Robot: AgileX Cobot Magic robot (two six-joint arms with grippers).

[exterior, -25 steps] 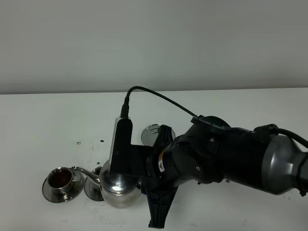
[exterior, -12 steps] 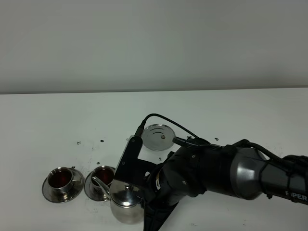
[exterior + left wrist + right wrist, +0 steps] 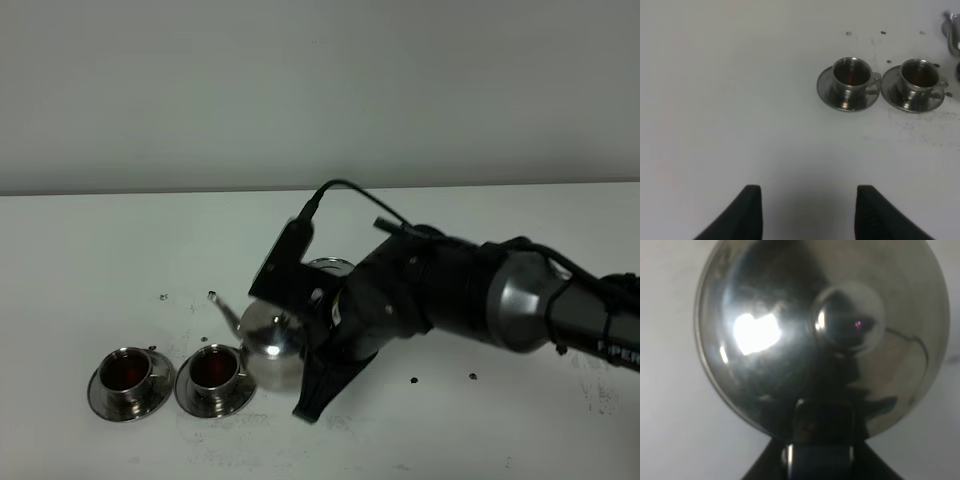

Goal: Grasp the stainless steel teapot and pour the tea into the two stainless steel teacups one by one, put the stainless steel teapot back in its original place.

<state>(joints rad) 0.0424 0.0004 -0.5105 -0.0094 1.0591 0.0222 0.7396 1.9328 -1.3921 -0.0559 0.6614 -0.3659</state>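
Two cups sit side by side near the front left of the table (image 3: 100,240), each on its own saucer. The left cup (image 3: 125,371) and the right cup (image 3: 213,368) both hold tea (image 3: 211,370), dark reddish-brown, well up the walls. Their saucers nearly touch at the rims. In the left wrist view the same pair appears, both with dark liquid inside, little handles pointing the same way.

The teapot (image 3: 272,346) hangs at about 2 o'clock from the right cup, just beside it, held roughly upright with its thin spout (image 3: 226,311) pointing toward 10 o'clock. Its lid is on; the right wrist view looks straight down on the mirror-bright lid (image 3: 790,330) and its round knob (image 3: 849,320). What is inside the pot cannot be seen.

The right gripper (image 3: 822,440) is pinched on the teapot's handle, at the pot's side away from the spout. A bare round saucer (image 3: 330,266) lies behind the pot at 1 o'clock, mostly hidden by the arm.

The left gripper (image 3: 807,212) is over bare table, well apart from the cups; its fingers (image 3: 751,212) are dark and blurred, held wide open on nothing.
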